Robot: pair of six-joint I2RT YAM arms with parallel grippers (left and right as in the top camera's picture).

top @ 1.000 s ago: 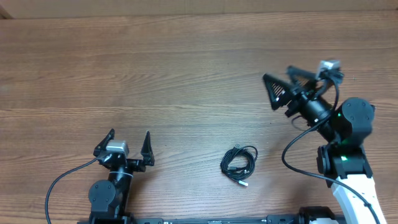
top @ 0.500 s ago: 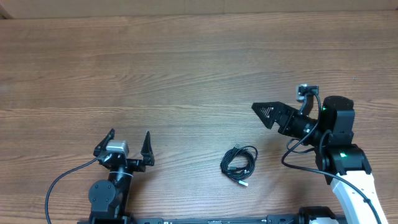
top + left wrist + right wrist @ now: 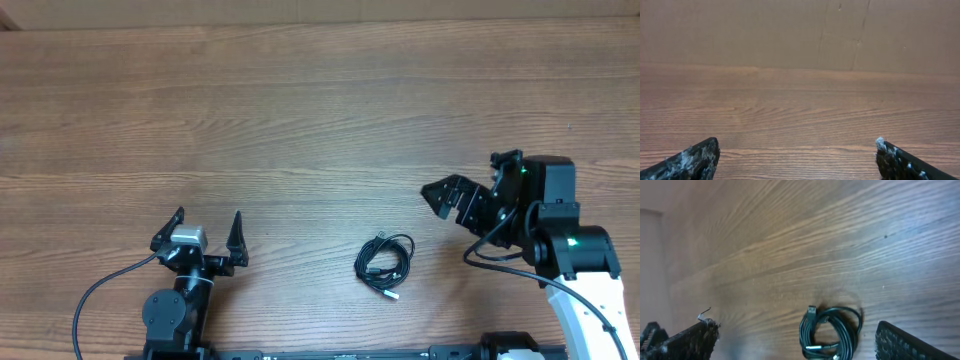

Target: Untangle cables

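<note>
Two thin black cables [image 3: 385, 265] lie wound together in one small, loose coil on the wooden table [image 3: 300, 100], close to the near edge and a little right of the middle. A pale plug tip [image 3: 393, 295] sticks out at the near side of the coil. In the right wrist view a second small plug end [image 3: 811, 311] juts from the coil's upper left, and the cords overlap so much that I cannot tell one from the other.

The right gripper [image 3: 437, 193] hangs to the right of the coil and slightly farther back, pointing left, apart from the cables. Its fingers [image 3: 690, 337] are spread wide. In its own camera one sits in each lower corner, with the coil showing between them and beyond their tips. How high it hangs over the wood cannot be told. A thicker black cord [image 3: 480, 255] loops beside the right arm, and a green light [image 3: 572, 240] glows on it.

The left gripper [image 3: 208, 216] sits at the near left, well apart from the coil, with its two pointed fingers [image 3: 238, 228] apart and aimed toward the far side. Its wrist view shows only bare wood between the fingertips and a plain brown wall [image 3: 790, 30] beyond the table's far edge.
</note>
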